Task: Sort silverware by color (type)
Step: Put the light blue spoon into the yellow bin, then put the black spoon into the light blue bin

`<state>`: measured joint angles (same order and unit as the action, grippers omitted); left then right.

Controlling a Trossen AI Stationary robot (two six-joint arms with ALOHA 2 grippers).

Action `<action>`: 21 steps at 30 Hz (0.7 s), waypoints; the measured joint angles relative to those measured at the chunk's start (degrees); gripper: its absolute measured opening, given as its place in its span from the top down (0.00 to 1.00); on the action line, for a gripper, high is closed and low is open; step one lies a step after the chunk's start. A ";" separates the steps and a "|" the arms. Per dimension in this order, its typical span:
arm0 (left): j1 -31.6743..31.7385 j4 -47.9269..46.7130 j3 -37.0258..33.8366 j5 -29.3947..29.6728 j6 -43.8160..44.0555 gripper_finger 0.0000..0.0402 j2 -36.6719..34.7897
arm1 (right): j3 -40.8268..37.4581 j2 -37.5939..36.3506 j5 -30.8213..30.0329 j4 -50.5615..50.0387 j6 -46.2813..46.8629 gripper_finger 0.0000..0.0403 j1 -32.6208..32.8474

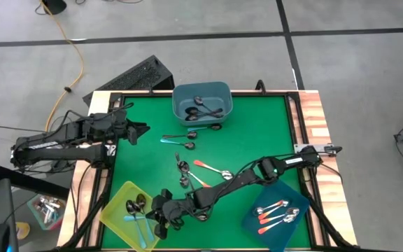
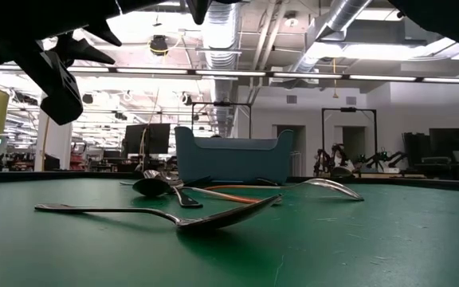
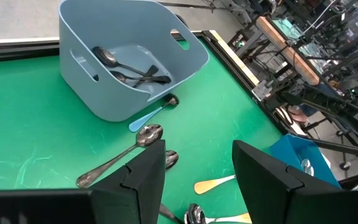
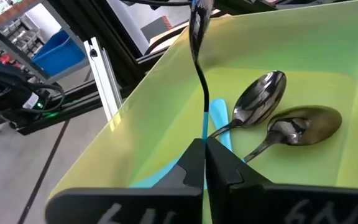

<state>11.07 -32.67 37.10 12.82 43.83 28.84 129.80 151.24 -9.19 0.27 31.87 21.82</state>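
The right gripper (image 4: 204, 163) has its jaws almost together and pinches between them the light blue handle of a spoon (image 4: 199, 59), which stands nearly upright with its shiny bowl pointing up. This gripper (image 1: 165, 215) hangs over the yellow bin (image 1: 114, 212), at the bin's edge that faces the middle of the green table (image 1: 257, 126). Inside the yellow bin (image 4: 328, 46) two more spoons with blue handles (image 4: 263, 96) lie on the floor, their bowls side by side. Farther from the yellow bin, in the middle of the table, several loose spoons (image 1: 185, 170) lie scattered, two with orange-red handles (image 1: 205, 166) among them. Across the table from the yellow bin, the dark blue bin (image 1: 278, 217) holds spoons with orange-red handles (image 1: 275, 210). At the far side of the table from the yellow bin stands the grey-blue bin (image 1: 201, 89), with dark metal spoons (image 1: 203, 108) inside, and a blue-handled spoon (image 3: 151, 112) lies just beside its wall. The left gripper (image 3: 197, 171) waits with its jaws partly apart and holding nothing, above the table edge on the yellow bin's side, between that bin and the grey-blue bin.
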 joint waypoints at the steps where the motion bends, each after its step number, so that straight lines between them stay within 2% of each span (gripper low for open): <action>1: 0.00 -0.02 0.00 0.00 0.00 0.58 0.00 | 0.00 0.00 0.07 -0.02 -0.48 0.92 0.00; 7: 0.01 -0.02 0.00 0.00 0.03 0.58 0.01 | 0.00 0.00 0.11 0.25 -1.44 0.77 0.00; 11: 0.00 -0.02 0.00 0.00 0.04 0.58 0.00 | 0.00 0.00 0.13 0.78 -1.56 0.70 -0.01; 18: 0.01 -0.02 0.00 0.00 -0.26 0.58 0.01 | 0.27 -1.19 0.61 5.50 -3.14 0.68 -1.04; 21: 0.00 -0.04 0.00 0.00 -0.12 0.58 0.00 | 2.27 -1.91 3.00 4.50 -4.63 0.68 -1.88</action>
<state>11.07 -32.71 37.10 12.82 43.71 28.84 132.07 149.33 -6.20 4.77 27.24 19.94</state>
